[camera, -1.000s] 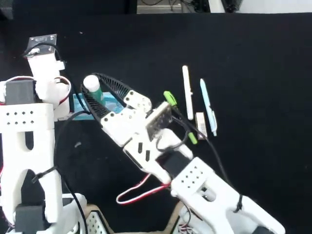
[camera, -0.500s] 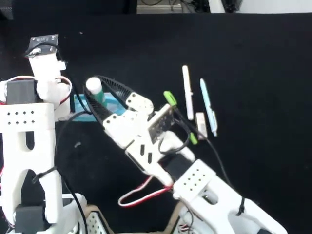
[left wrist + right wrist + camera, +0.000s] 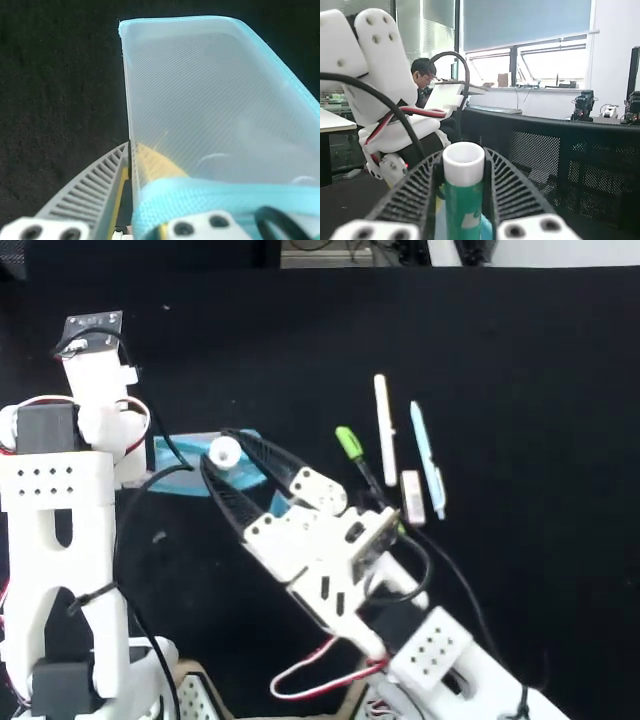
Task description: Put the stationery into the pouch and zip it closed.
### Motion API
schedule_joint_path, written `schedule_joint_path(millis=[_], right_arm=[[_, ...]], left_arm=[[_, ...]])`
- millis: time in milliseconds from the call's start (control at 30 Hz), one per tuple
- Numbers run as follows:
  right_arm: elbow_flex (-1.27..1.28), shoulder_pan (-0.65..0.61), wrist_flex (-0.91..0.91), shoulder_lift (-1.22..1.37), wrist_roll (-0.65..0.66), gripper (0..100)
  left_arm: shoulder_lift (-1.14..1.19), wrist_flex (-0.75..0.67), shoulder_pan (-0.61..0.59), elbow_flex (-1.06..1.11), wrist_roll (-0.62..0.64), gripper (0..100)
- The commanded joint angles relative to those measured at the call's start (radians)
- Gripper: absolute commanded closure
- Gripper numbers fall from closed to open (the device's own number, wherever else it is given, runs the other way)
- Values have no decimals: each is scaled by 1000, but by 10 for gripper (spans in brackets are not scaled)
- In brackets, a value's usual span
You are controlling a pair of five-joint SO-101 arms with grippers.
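Your right tool (image 3: 224,458) grips the glue stick (image 3: 463,207) upright, cap up, right over the pouch (image 3: 210,100). Your left tool clamps its zipper edge, so I judge the path is straight down.

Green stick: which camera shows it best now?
The right wrist view: the green stick is held upright in the right tool, cap and body plain. In the high view its white cap shows, over the pouch. The left wrist view looks along the pouch; stick unclear.
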Motion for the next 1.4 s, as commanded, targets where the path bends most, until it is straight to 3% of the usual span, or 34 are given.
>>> schedule_joint_path(millis=[0, 267, 567, 700, 967, 1067, 1200, 1367], right_arm=[[19, -14, 124, -35, 2, 987], [48, -9, 129, -44, 18, 988], [71, -129, 130, -44, 273, 988], [68, -127, 130, -44, 308, 988], [28, -61, 161, -45, 304, 988], [-45, -86, 321, -45, 273, 988], [-170, -91, 571, -45, 107, 988], [-226, -89, 664, -44, 49, 988]], left_arm=[[9, 9, -1, 30, 3, 970], [9, 9, -1, 31, 3, 970], [9, 11, -1, 31, 3, 970], [9, 12, -1, 31, 3, 970], [9, 14, -1, 30, 3, 970], [9, 14, -1, 30, 3, 970], [9, 14, -1, 30, 3, 970], [9, 14, -1, 30, 3, 970]])
